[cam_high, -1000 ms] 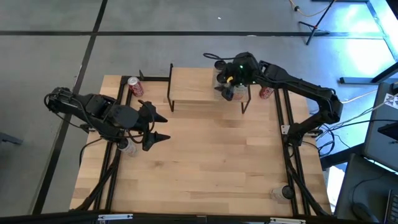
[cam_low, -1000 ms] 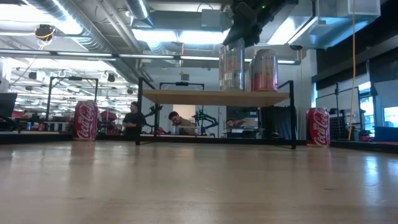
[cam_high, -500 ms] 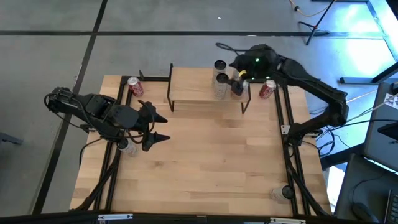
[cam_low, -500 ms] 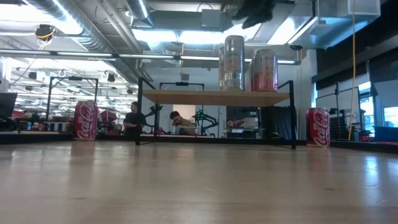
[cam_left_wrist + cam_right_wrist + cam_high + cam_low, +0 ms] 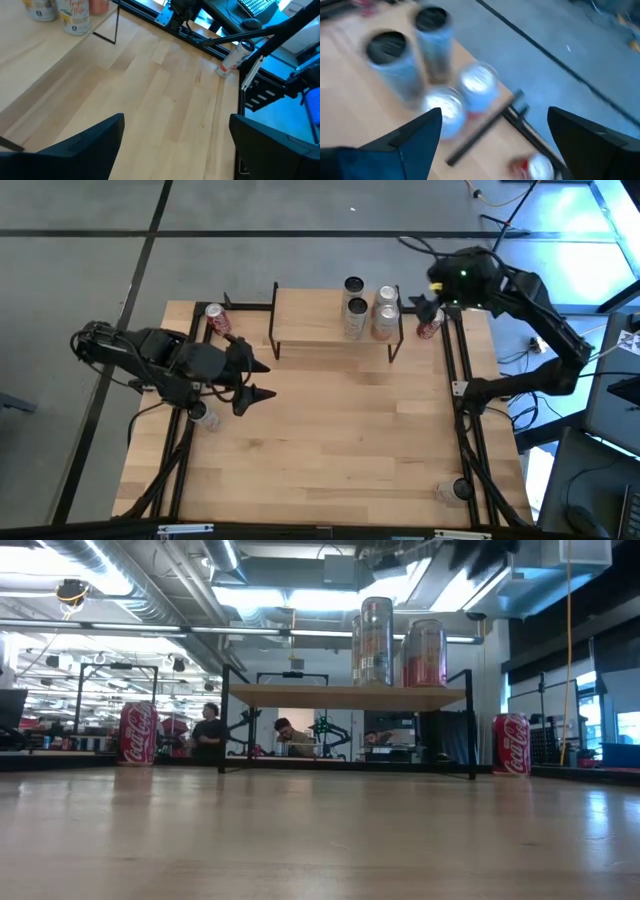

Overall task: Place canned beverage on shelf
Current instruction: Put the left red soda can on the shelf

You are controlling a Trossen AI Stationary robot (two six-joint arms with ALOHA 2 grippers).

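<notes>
The right gripper (image 5: 432, 302), jaws open and empty, has pulled back right off the shelf (image 5: 310, 318), leaving 4 cans (image 5: 386, 318) standing at its right end.

R wrist view is motion-blurred: four cans (image 5: 445, 85) on the shelf (image 5: 350, 115) show no readable labels. Low view: R arm only a dark smear (image 5: 480, 552) at the top edge. L wrist view crops three cans (image 5: 60, 12) at the top edge; the worktop (image 5: 150, 100) runs off-frame.
</notes>
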